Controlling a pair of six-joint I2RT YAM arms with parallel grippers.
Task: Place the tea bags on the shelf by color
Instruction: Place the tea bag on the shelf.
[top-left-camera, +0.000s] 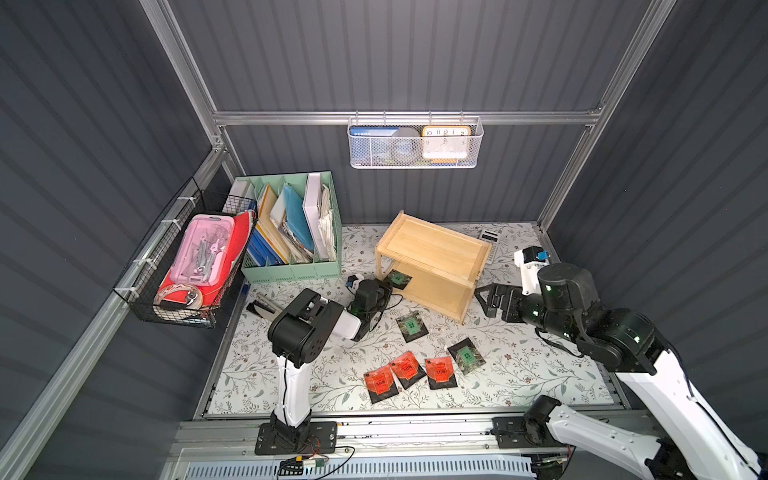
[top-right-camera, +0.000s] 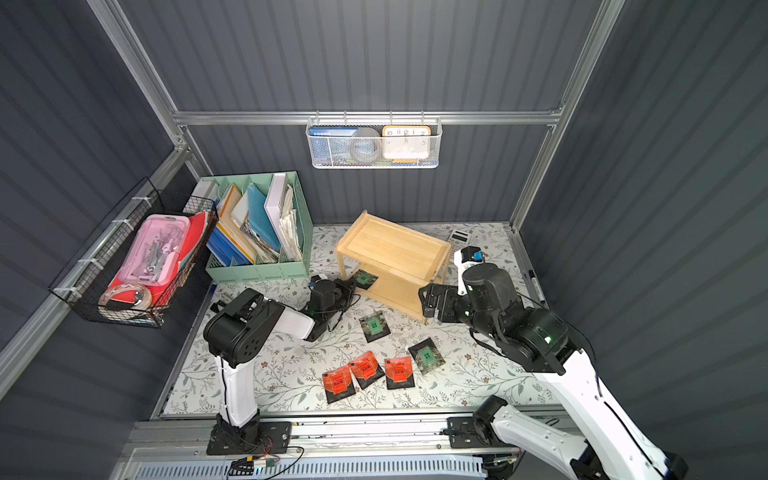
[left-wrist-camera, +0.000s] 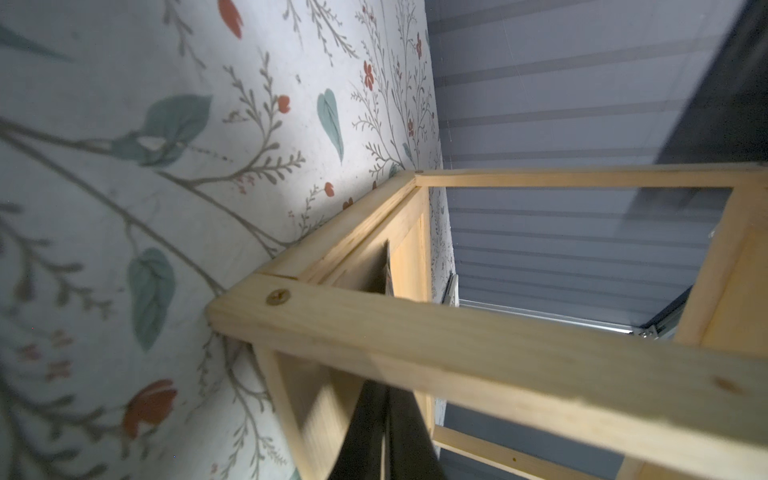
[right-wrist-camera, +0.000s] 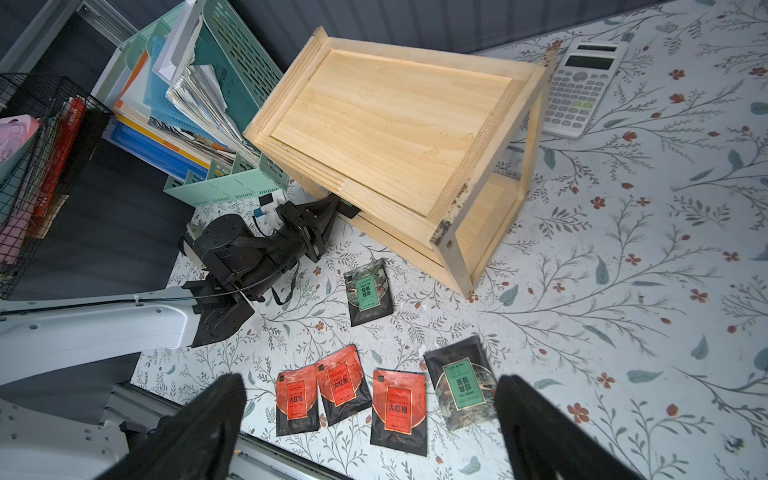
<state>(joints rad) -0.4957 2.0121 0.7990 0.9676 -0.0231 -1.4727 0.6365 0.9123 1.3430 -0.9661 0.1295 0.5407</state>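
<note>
Your left hand (top-left-camera: 387, 286) is at the open end of the shelf (top-left-camera: 436, 249), its fingers (left-wrist-camera: 361, 438) almost together along the edge of a green tea bag (top-left-camera: 400, 278). The views do not settle whether they pinch it or only touch it. That bag sits just inside the end frame, under the top board and tilted, and you cannot tell if it rests flat on the lower board. The likely risk is letting go too near that edge, because the open side would let the bag slide out onto the bench (top-left-camera: 291, 374). Fingers drawn away while touching it could also drag it along, and a nudge against the post could shift the light shelf. Your right hand (top-left-camera: 484, 301) hangs empty beside the shelf's other end, its fingers wide apart. A second green tea bag (top-left-camera: 411, 326), a third green tea bag (top-left-camera: 466, 355) and three red tea bags (top-left-camera: 407, 368) lie on the bench in front. Putting both colours on one board would spoil the sorting.
</note>
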